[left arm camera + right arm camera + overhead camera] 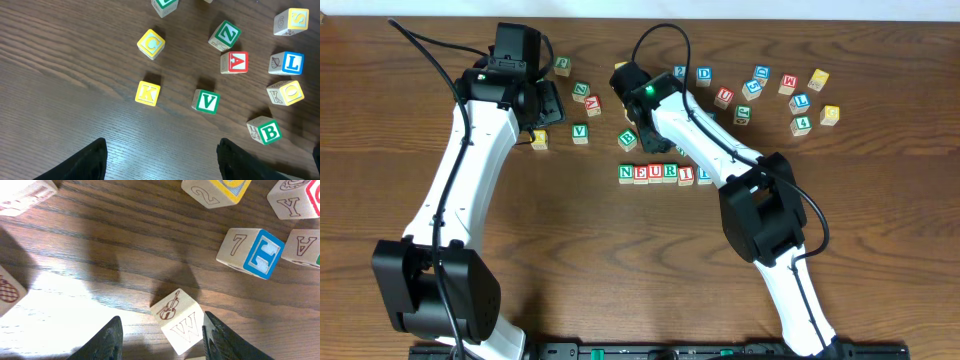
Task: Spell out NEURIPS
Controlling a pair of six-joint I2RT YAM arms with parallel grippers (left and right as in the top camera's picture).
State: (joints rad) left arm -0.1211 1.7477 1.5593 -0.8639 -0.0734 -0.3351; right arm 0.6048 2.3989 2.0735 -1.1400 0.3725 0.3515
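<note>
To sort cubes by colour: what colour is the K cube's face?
K cube: yellow, best in left wrist view.

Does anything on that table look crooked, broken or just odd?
Nothing is broken or spilled. The row of blocks is straight, with one end hidden under the right arm. One small oddity: the W block inside the open right gripper sits turned at an angle to its fingers.

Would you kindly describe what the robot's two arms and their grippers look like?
Both the left arm and right arm have white, rounded link shells joined by bulky black joint housings. A thin black cable loops along each. A small green light glows near the right wrist. The gripper fingers are plain matte black.
</note>
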